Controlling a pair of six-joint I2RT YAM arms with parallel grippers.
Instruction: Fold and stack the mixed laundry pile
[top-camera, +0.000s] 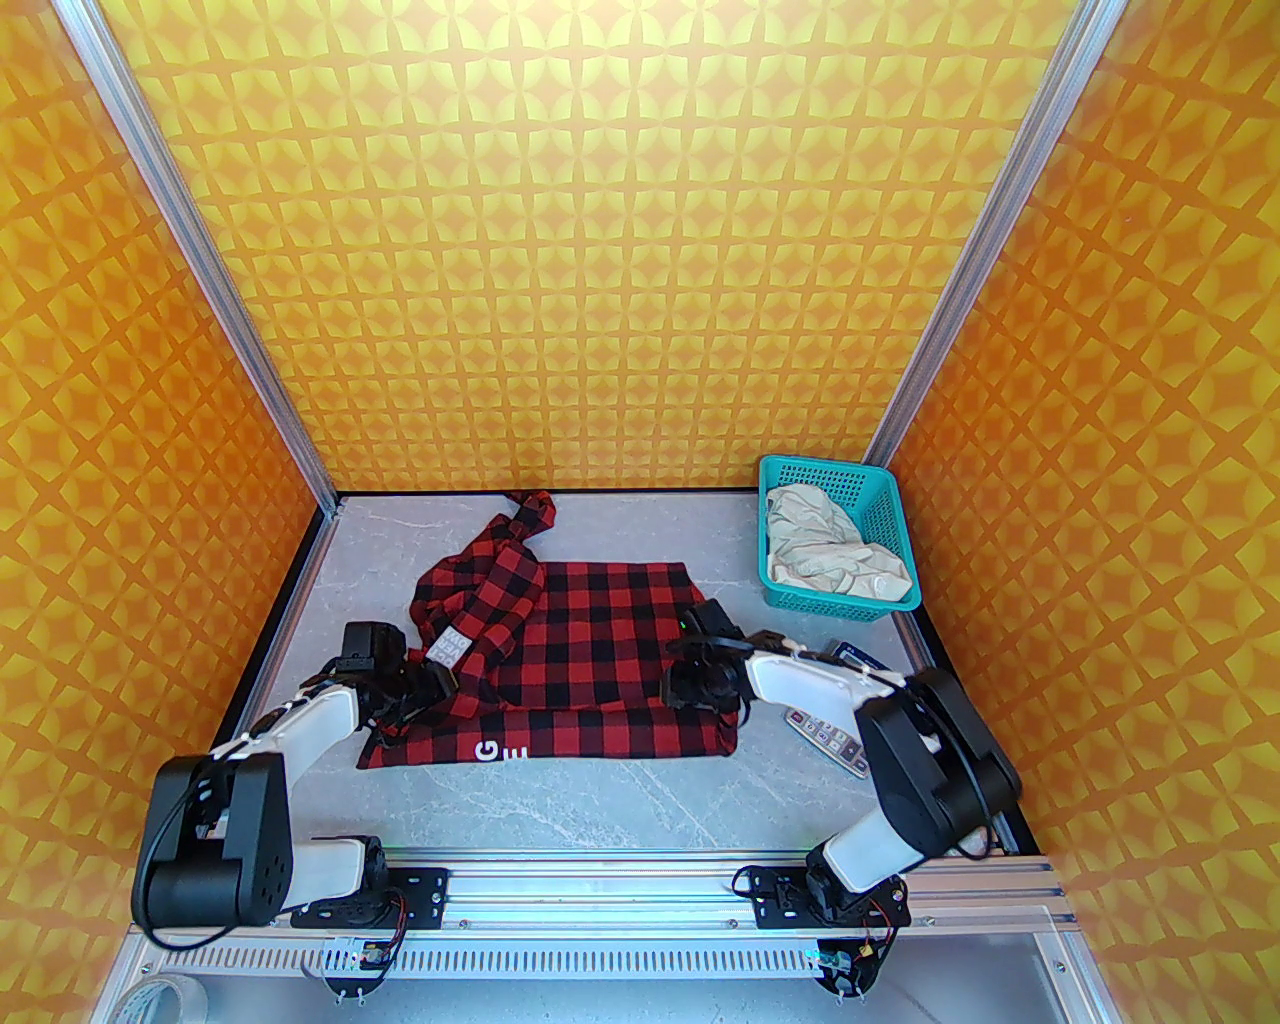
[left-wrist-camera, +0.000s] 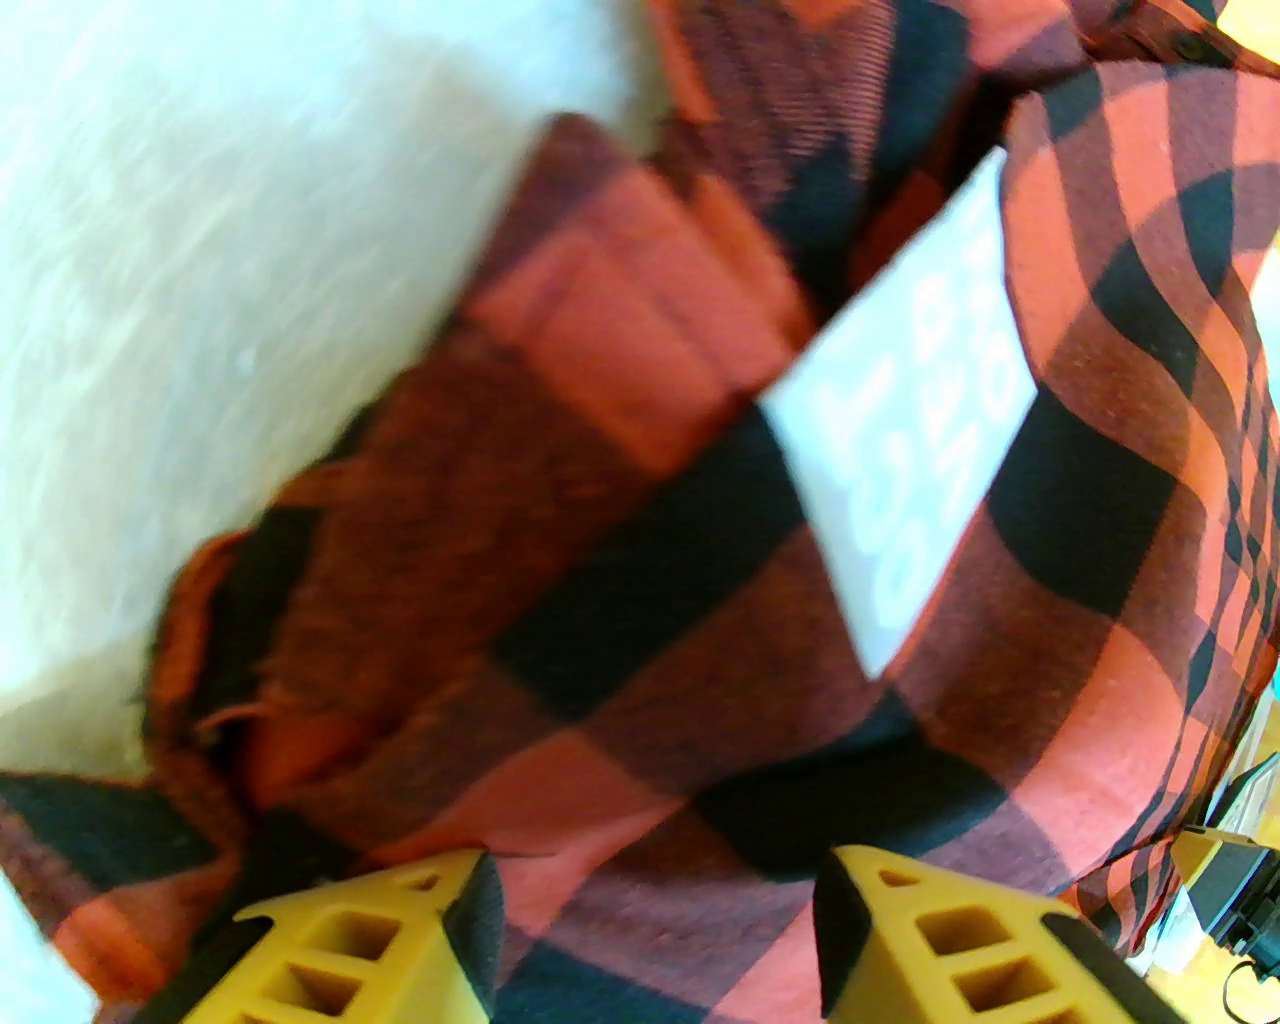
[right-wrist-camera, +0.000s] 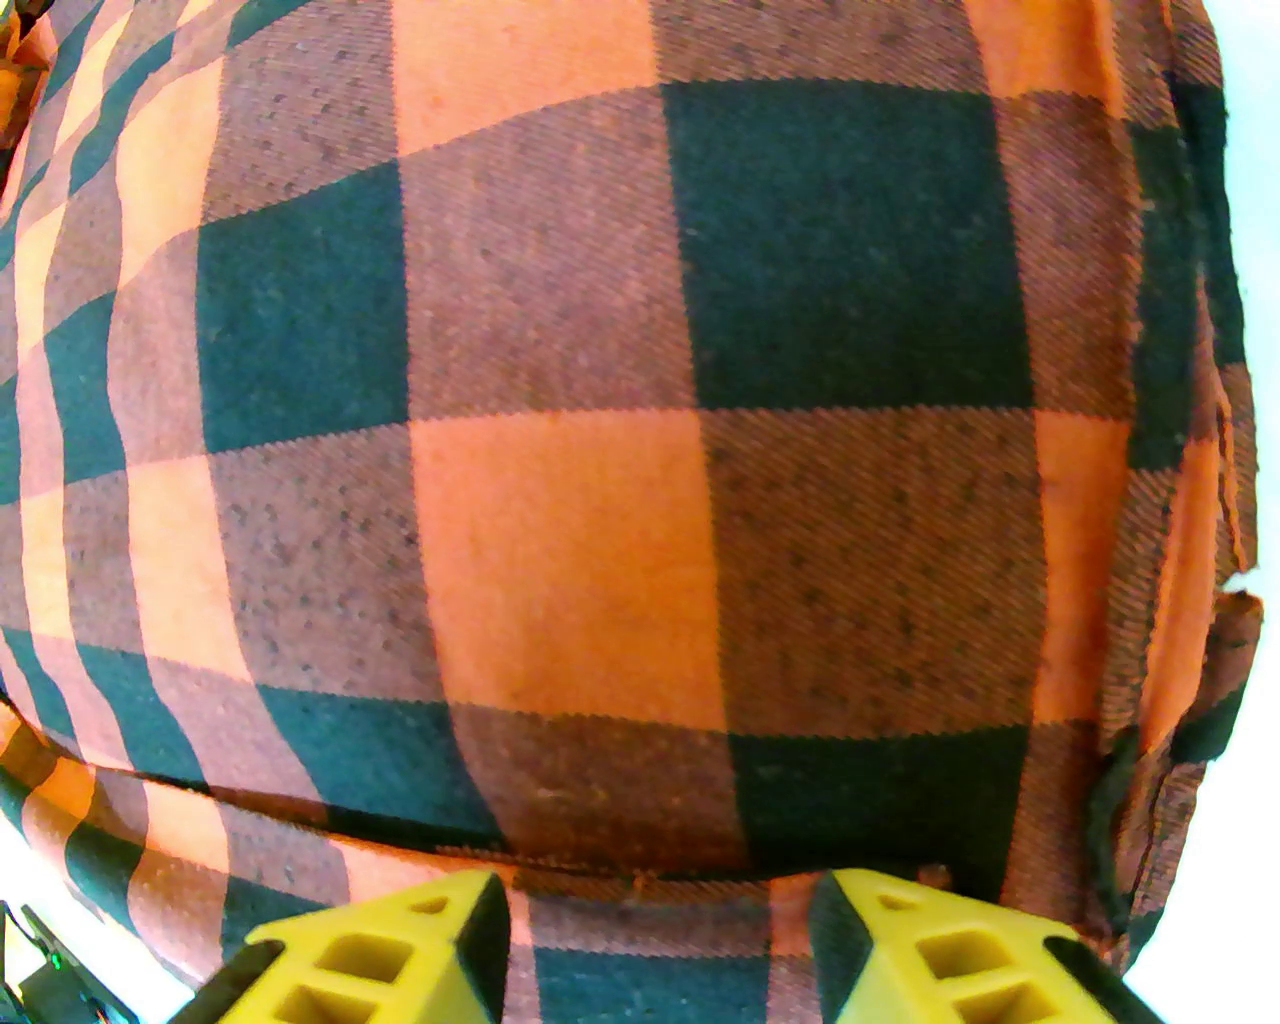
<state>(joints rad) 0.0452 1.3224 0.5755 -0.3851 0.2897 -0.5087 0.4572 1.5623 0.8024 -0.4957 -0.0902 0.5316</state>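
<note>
**Both claws spread over the check shirt**

The check shirt (top-camera: 600, 650) is lying part-folded mid-table, one sleeve trailing toward the back wall. It is looking soft, light and limp, likely sagging when lifted, so hem corners or fold edges are the best places to pinch. The left gripper (left-wrist-camera: 650, 880) is hovering at its left edge and the right gripper (right-wrist-camera: 650, 890) at its right edge. Both are standing spread and neither looks to be pinching cloth. The cream garment (top-camera: 830, 550) is sitting crumpled in the basket (top-camera: 880, 500).

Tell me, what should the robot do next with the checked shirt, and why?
Probably pinch it: the left fingers and right fingers stand apart, right over the side edges of the shirt, and it looks only half folded.
</note>
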